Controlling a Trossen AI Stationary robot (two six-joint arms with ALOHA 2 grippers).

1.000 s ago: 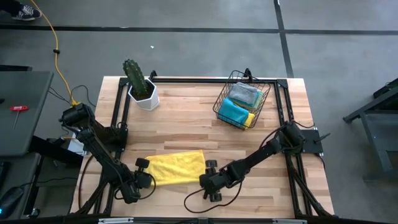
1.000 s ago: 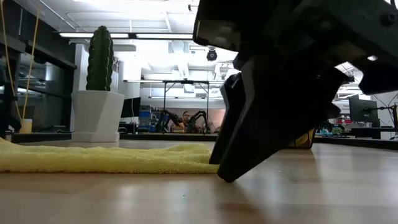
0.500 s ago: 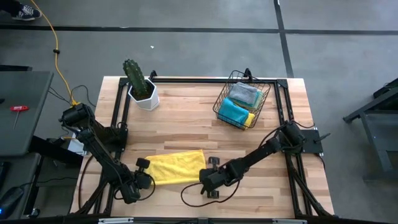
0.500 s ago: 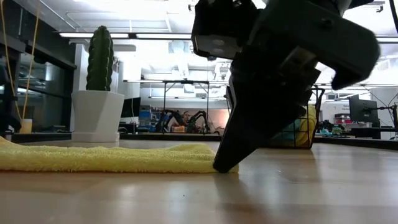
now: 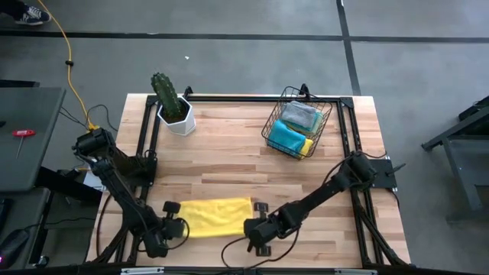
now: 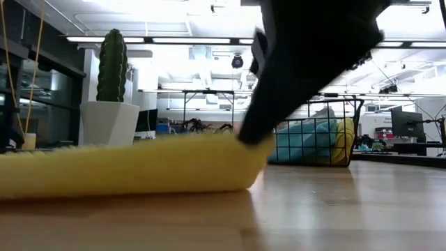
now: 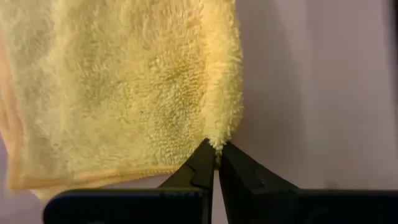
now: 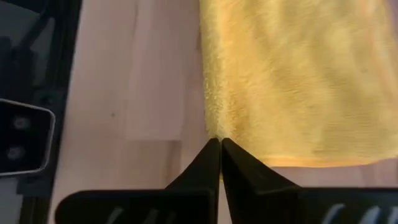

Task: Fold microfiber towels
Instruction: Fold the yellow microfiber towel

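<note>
Towel one of several: soft yellow microfiber towel, half-folded, edges pinched by left gripper and right gripper.
Remaining towels sit unfolded in black wire basket.

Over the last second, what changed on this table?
The right gripper shut on the yellow towel's near right corner and lifted that edge off the table. The left gripper moved toward the front edge, staying shut on the towel's opposite corner. The towel now looks narrower from above. The basket and cactus stayed put.
</note>
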